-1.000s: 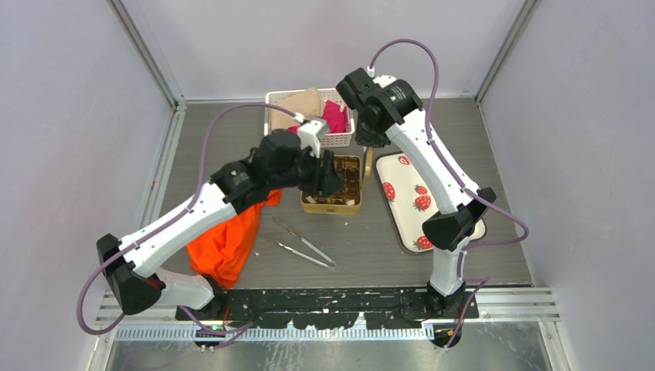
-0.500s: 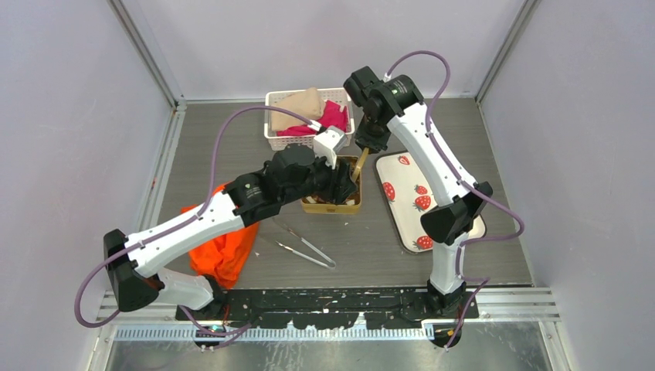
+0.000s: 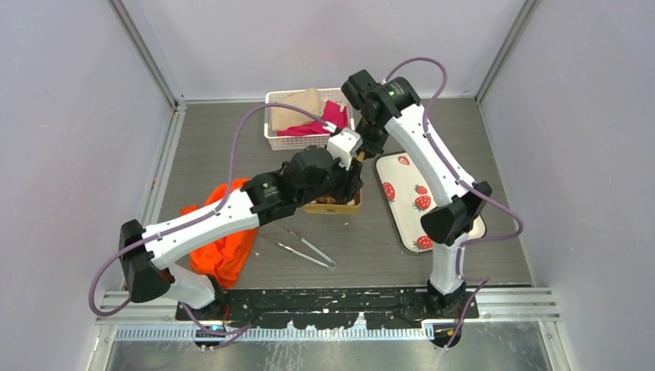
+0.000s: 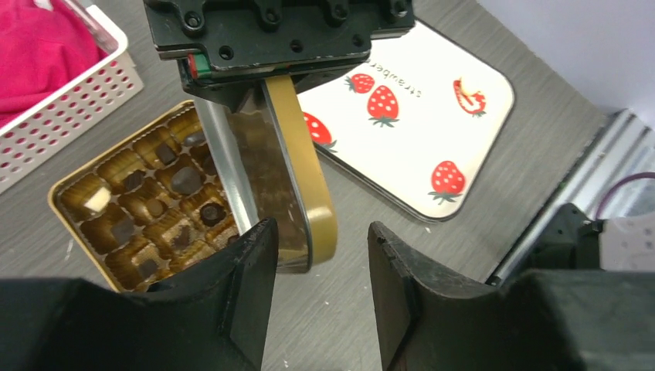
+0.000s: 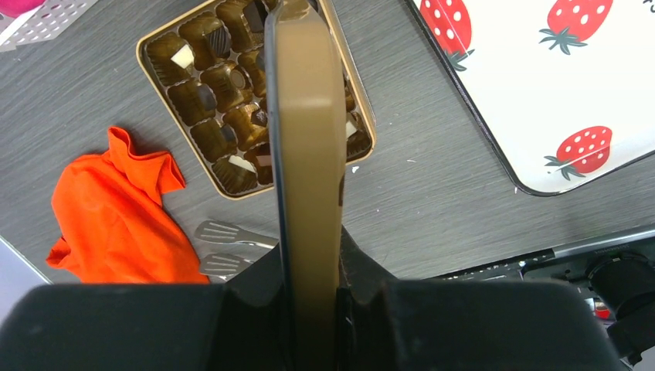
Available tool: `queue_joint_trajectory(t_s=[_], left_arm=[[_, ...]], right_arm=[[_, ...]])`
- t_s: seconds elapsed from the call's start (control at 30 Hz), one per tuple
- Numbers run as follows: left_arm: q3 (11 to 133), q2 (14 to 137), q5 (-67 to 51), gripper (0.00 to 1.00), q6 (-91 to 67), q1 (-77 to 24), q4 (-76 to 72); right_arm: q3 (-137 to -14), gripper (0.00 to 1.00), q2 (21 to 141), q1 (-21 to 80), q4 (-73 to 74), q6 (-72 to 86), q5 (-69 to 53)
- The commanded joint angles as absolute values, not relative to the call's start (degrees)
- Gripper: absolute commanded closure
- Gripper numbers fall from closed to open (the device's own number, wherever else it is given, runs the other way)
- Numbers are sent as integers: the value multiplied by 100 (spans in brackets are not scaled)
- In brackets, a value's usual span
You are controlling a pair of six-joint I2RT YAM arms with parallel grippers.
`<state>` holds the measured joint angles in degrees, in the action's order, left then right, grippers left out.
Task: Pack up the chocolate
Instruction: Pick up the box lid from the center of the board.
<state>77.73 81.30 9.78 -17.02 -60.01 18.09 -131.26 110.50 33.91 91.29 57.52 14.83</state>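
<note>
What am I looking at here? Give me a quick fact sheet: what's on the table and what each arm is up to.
Chocolate: dark and pale pieces sitting in the compartments of the gold tin
Gold lid: off the tin, held on edge above it
Right gripper: shut on the gold lid
Left gripper: open, empty, close to the lid's lower end
Strawberry tray: beside the tin, no pieces visible on it
Also there: tongs, orange cloth, basket of cloths
</note>
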Motion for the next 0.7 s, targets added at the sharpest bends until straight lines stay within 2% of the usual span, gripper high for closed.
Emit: queue_joint_trajectory(t_s=[0.0,0.4,0.5,0.63,0.67], left_arm=[[8050,8229,1710,54,-1379,-6063,1389],[8197,8542,2294,71,-672,-6305,1085],[8169,8534,2297,80,-651,-6303,1023],[8164,8497,2182,99,-669,-6308,1017],[8165,8476,2139,100,-683,-6303,1034]], right_arm=[[-13142,99,10649,3401,9107,5915,1481],[-12995,99,10582,3400,9049,6061,1358],[-12961,99,10556,3397,9035,6094,1337],[-12826,99,10468,3402,8915,6111,1283],[-12779,99,10441,3406,8867,6123,1266]])
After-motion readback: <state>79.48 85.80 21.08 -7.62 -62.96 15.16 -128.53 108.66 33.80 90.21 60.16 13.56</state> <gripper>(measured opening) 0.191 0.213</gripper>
